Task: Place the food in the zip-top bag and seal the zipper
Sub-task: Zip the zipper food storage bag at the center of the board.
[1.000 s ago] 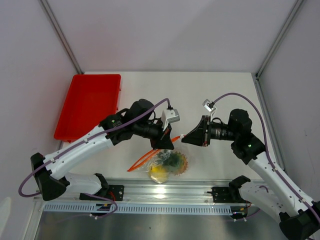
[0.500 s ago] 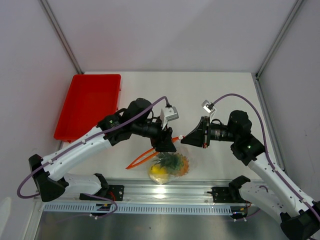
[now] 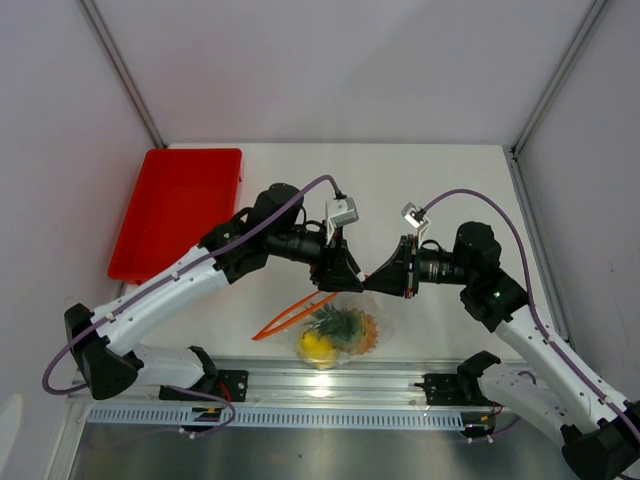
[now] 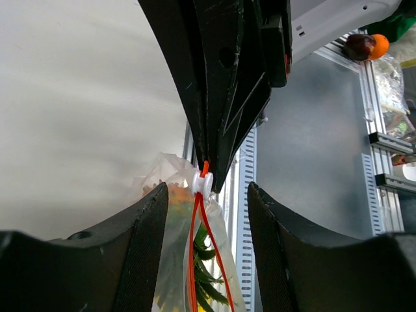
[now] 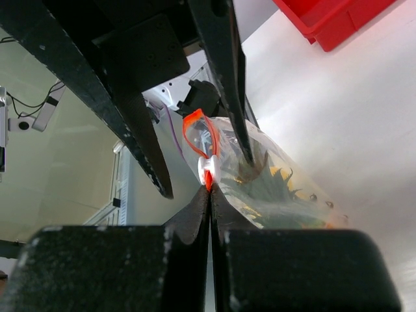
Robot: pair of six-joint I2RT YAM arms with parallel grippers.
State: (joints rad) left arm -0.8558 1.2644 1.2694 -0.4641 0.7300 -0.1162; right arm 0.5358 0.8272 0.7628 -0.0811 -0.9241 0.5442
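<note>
While the right gripper (image 3: 367,279) is pinching one end of the zipper (image 3: 292,317), its 2 fingers pressed together on the red-orange strip, the zip-top bag (image 3: 346,336) is sitting low between the 2 arms at the near edge of the table (image 3: 440,185), just in front of the metal rail (image 3: 330,385). Whether the bag is resting on the surface or hanging from the pinched end cannot be told. Inside the clear plastic, the yellow lemon-like fruit (image 3: 315,345) is showing at the near left, with the pineapple (image 3: 366,334) and its green leaves beside it; a round green fruit is not standing out on its own. A small white slider (image 4: 202,184) is sitting on the zipper just beyond the right fingertips, and past it the strip's 2 red tracks are running apart, trailing left over the table. The left gripper (image 4: 207,187) is facing the right one tip to tip, its fingers spread, 1 on each side of the slider and not gripping it. The red tray (image 3: 175,210) is lying at the far left of the table, well apart from the bag.
</note>
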